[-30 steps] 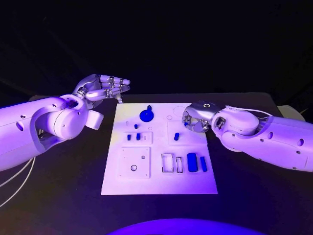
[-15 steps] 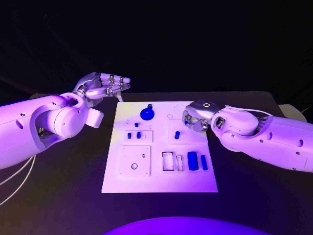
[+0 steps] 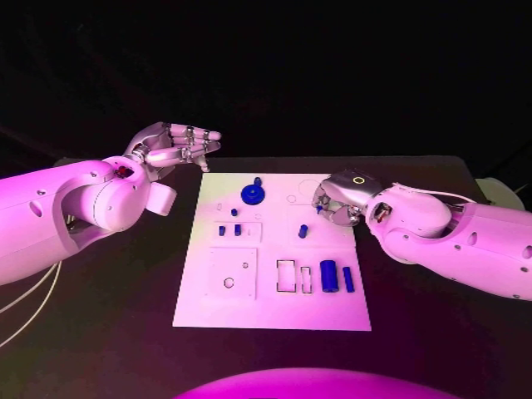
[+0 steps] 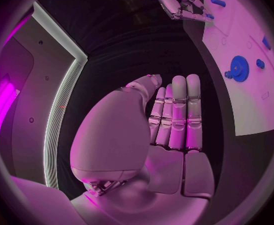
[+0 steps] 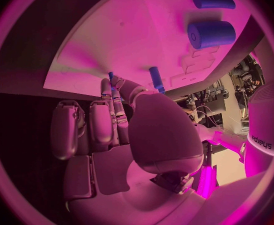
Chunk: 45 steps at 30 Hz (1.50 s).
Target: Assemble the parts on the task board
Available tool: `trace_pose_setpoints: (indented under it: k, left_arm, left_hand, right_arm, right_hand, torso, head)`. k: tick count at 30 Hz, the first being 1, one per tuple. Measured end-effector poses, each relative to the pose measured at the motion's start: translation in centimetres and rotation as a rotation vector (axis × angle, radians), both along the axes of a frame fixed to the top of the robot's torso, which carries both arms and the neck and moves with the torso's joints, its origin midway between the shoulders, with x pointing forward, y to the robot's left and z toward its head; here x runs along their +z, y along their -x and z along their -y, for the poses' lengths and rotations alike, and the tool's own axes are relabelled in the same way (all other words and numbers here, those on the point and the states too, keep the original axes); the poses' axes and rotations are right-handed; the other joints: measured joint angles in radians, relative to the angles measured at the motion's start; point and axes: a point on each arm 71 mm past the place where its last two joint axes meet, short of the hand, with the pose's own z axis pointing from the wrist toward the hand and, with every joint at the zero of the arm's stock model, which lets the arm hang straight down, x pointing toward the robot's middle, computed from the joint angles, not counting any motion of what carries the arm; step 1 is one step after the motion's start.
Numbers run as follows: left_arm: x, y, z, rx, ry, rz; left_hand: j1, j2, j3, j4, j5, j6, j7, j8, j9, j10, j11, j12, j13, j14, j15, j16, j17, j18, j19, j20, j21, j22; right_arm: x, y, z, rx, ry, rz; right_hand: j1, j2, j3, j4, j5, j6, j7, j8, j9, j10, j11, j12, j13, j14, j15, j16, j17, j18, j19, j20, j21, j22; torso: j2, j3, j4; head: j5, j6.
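Over the last second little has changed on the board (image 3: 219, 307), which lies in the middle of the bench (image 3: 98, 349). The right hand (image 3: 338, 199) has risen slightly, and it hangs over the board's right edge near the far right corner. Its wrist view shows two fingers (image 5: 112, 97) brought together at their tips around what looks like a thin blue pin (image 5: 111, 76), though the pinch is too small to be sure. A second short peg (image 5: 156, 79) stands on the board just beside that hand. If the pin is indeed held, I judge the step in hand to be carrying it to a hole, and the small rise suggests the carry is only starting.

The left hand (image 3: 170, 148) has stayed off the far left corner of the board, above the bare bench, its fingers (image 4: 177, 110) straight, side by side and holding nothing.

The other parts lie as they did: the round blue gear (image 3: 253, 194) near the far edge, two small pegs (image 3: 228, 230) left of centre, one peg (image 3: 303, 233) right of centre, and the thick cylinder (image 3: 327, 275) beside the thin bar (image 3: 347, 278) toward the near right. Most of the assembly looks undone.
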Motion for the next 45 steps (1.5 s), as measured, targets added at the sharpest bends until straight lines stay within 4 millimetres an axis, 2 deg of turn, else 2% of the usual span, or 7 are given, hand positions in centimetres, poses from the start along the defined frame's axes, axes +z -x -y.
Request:
trace_pose_setpoints:
  k: [8,14,21,28,34,37,45]
  left_arm:
    - [-0.1,-0.2,-0.2,0.008,-0.003,-0.006]
    - [-0.1,-0.2,0.0,0.006,-0.003,-0.010]
    - [-0.2,-0.4,0.5,-0.002,-0.001,-0.015]
    - [-0.3,-0.5,1.4,-0.017,0.004,-0.018]
    - [-0.3,-0.6,2.3,-0.029,0.010,-0.021]
    - [-0.3,-0.6,2.7,-0.034,0.013,-0.023]
    - [-0.3,-0.6,3.0,-0.037,0.015,-0.025]
  left_hand:
    - [0.000,0.000,0.000,0.000,0.000,-0.004,0.004,0.000,-0.001,-0.004,0.004,0.000,-0.002,0.000,0.000,-0.005,-0.002,0.000,0.000,0.000,-0.005,-0.002]
    - [0.000,0.000,0.000,0.000,0.000,-0.004,0.004,0.000,-0.001,-0.007,0.007,0.000,-0.002,0.000,0.000,-0.007,-0.002,0.000,0.000,0.000,-0.006,-0.002]
    - [0.000,0.000,0.000,0.000,0.000,-0.007,0.007,0.000,-0.001,-0.007,0.007,0.000,-0.003,0.000,0.000,-0.007,-0.004,0.000,0.000,0.000,-0.006,-0.003]
    - [0.000,0.000,0.000,0.000,0.000,-0.007,0.007,0.000,-0.001,-0.007,0.007,0.000,-0.003,0.000,0.000,-0.007,-0.003,0.000,0.000,0.000,-0.006,-0.003]
    - [0.000,0.000,0.000,0.000,0.000,-0.007,0.007,0.000,-0.001,-0.007,0.007,0.000,-0.003,0.000,0.000,-0.007,-0.003,0.000,0.000,0.000,-0.006,-0.003]
    - [0.000,0.000,0.000,0.000,0.000,-0.007,0.007,0.000,-0.001,-0.007,0.007,0.000,-0.003,0.000,0.000,-0.007,-0.004,0.000,0.000,0.000,-0.006,-0.004]
    - [0.000,0.000,0.000,0.000,0.000,-0.007,0.007,-0.003,-0.001,-0.007,0.007,0.000,-0.004,0.000,0.000,-0.007,-0.004,0.000,0.000,0.000,-0.006,-0.004]
  right_arm:
    - [2.9,1.2,-0.3,0.033,-0.080,0.059]
    - [3.9,3.2,-2.1,0.097,-0.154,0.058]
    - [4.1,5.6,-5.4,0.193,-0.245,0.029]
    - [3.0,7.1,-8.3,0.258,-0.296,-0.016]
    - [0.5,7.6,-10.2,0.282,-0.302,-0.073]
    - [-0.7,7.8,-10.8,0.286,-0.297,-0.101]
    - [-2.7,8.0,-11.4,0.282,-0.271,-0.150]
  right_hand:
    - [-0.007,-0.007,0.000,0.000,0.002,0.000,0.000,0.000,0.000,0.000,0.000,-0.004,-0.001,0.000,0.000,0.005,0.004,0.000,0.000,0.000,0.008,0.000]
    - [-0.007,-0.007,0.000,0.000,0.005,0.000,0.000,0.000,0.000,0.000,0.000,-0.004,-0.001,0.000,0.000,0.005,0.006,0.000,0.007,0.000,0.008,0.000]
    - [-0.011,-0.011,0.000,0.000,0.005,0.000,0.000,0.000,0.000,0.000,0.000,-0.004,-0.001,0.000,0.000,0.011,0.009,0.000,0.007,0.000,0.008,0.000]
    - [-0.011,-0.011,0.000,0.000,0.005,0.000,0.000,-0.002,-0.001,0.000,0.000,-0.008,-0.001,0.000,0.000,0.015,0.012,0.000,0.007,0.000,0.013,0.000]
    - [-0.019,-0.011,0.000,0.000,0.005,0.000,0.000,-0.004,-0.002,0.000,0.000,-0.008,0.000,0.000,0.000,0.015,0.012,0.000,0.007,0.000,0.012,0.000]
    - [-0.020,-0.009,0.000,0.000,0.005,0.000,0.000,-0.004,-0.002,0.000,0.000,-0.012,-0.001,0.000,0.000,0.015,0.012,0.000,0.007,0.000,0.012,0.000]
    - [-0.027,-0.011,0.003,0.003,0.005,0.000,0.000,-0.006,0.000,0.001,0.001,-0.016,-0.002,0.000,0.000,0.015,0.012,0.000,0.007,0.000,0.012,0.000]
  torso:
    - [-0.001,-0.0008,-0.0002]
    - [-0.001,-0.0012,-0.0010]
    - [0.000,-0.0013,0.0015]
    - [0.000,-0.0038,0.0035]
    - [0.001,-0.0057,0.0049]
    - [0.000,-0.0057,0.0049]
    - [0.001,-0.0046,0.0043]
  head:
    - [0.017,0.005]
    - [0.031,0.007]
    - [0.068,0.005]
    - [0.119,-0.009]
    - [0.157,-0.026]
    - [0.171,-0.031]
    - [0.189,-0.043]
